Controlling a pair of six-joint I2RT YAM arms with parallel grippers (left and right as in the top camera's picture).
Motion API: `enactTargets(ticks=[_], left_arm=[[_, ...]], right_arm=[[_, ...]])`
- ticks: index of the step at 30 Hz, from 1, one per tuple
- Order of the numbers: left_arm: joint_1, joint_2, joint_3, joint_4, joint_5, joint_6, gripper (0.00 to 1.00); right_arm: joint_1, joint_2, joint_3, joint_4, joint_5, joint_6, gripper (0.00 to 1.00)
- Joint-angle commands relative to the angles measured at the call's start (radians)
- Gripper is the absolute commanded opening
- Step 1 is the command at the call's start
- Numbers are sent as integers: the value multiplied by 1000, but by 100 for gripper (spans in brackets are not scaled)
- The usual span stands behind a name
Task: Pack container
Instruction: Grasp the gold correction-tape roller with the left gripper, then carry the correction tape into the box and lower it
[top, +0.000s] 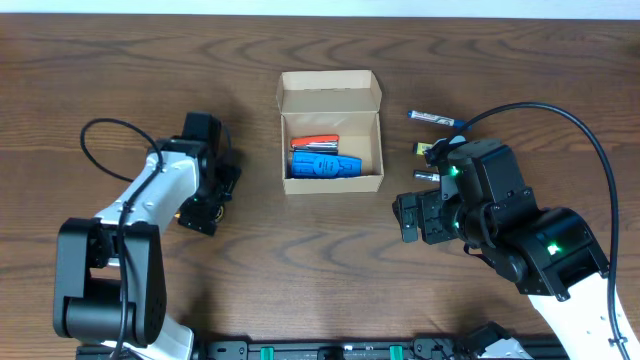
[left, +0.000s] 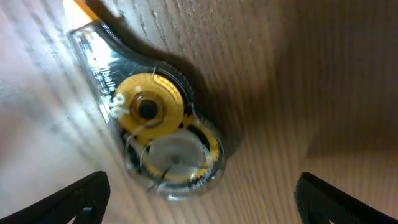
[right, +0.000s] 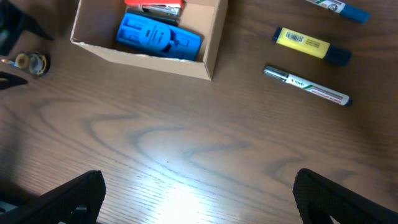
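The tan cardboard container (top: 332, 185) stands open at the table's middle, flap lid up at the back. It holds a blue tool (top: 325, 165) and a red stapler (top: 315, 143). The right wrist view shows the container (right: 143, 61), the blue tool (right: 158, 36) and the stapler (right: 154, 7). My left gripper (left: 202, 199) is open low over the table, with a clear correction-tape dispenser with a yellow wheel (left: 158, 130) just ahead of the fingers. My right gripper (right: 199, 193) is open and empty over bare wood right of the container.
Right of the container lie a blue marker (top: 437, 118), a yellow highlighter (top: 425, 148) and a silver pen (top: 428, 174). They also show in the right wrist view: marker (right: 339, 7), highlighter (right: 308, 45), pen (right: 308, 86). The left arm's cable loops at far left.
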Motion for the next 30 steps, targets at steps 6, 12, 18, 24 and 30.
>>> enactTargets(ticks=[6, 12, 18, 24, 30], left_arm=[[42, 13, -60, 51, 10, -1, 97], [52, 13, -87, 73, 3, -1, 92], [52, 13, -99, 73, -5, -1, 80], [52, 13, -102, 69, -6, 0, 66], [52, 13, -102, 68, -6, 0, 49]], right_arm=[[2, 1, 2, 0, 0, -13, 99], [2, 1, 2, 0, 0, -13, 99], [2, 1, 2, 0, 0, -13, 99], [2, 1, 2, 0, 0, -13, 99], [2, 1, 2, 0, 0, -13, 99]])
